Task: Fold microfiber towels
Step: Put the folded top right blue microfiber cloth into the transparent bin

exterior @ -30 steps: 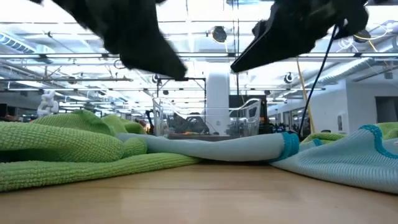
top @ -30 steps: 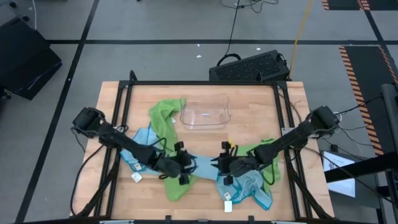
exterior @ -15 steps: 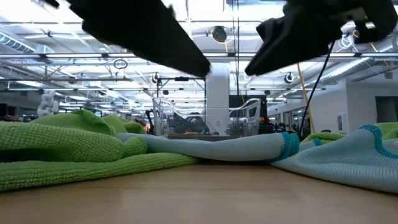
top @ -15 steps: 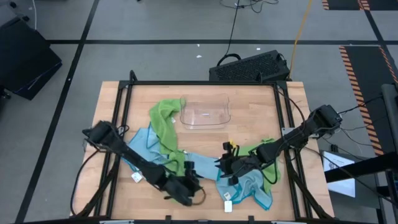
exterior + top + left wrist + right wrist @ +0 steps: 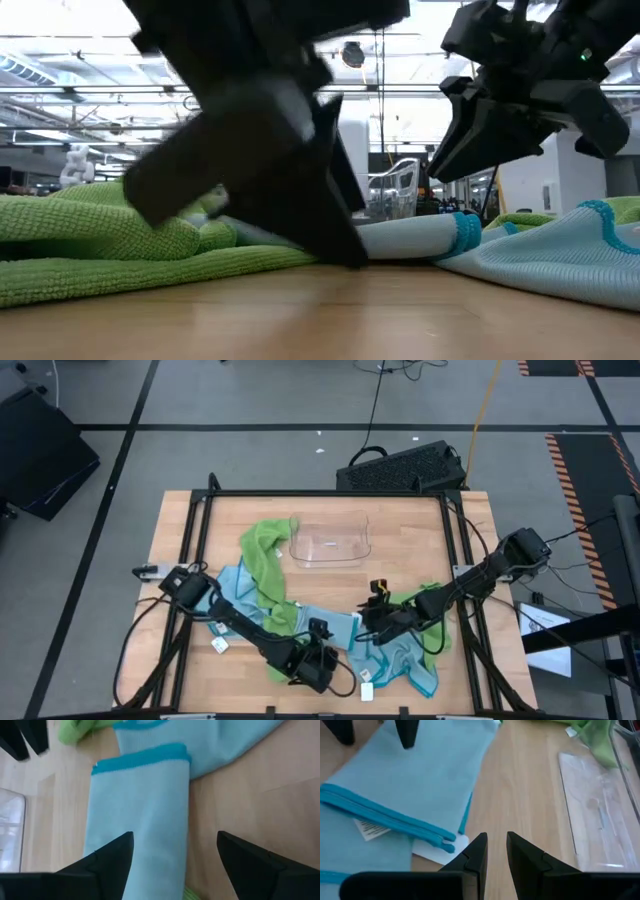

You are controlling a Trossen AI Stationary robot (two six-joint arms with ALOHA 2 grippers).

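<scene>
Careful: your wide-open left claw (image 5: 172, 855) straddling the folded blue towel (image 5: 137, 815) near the surface's front edge could drag it undone.

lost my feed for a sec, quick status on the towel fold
Left claw open, low over the folded light blue towel. Right claw nearly shut, empty, above bare table. Nothing in the way.

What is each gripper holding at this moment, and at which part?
Nothing is held. The left gripper stands open over the folded light blue towel. The right gripper is nearly shut, empty, above bare table.
</scene>
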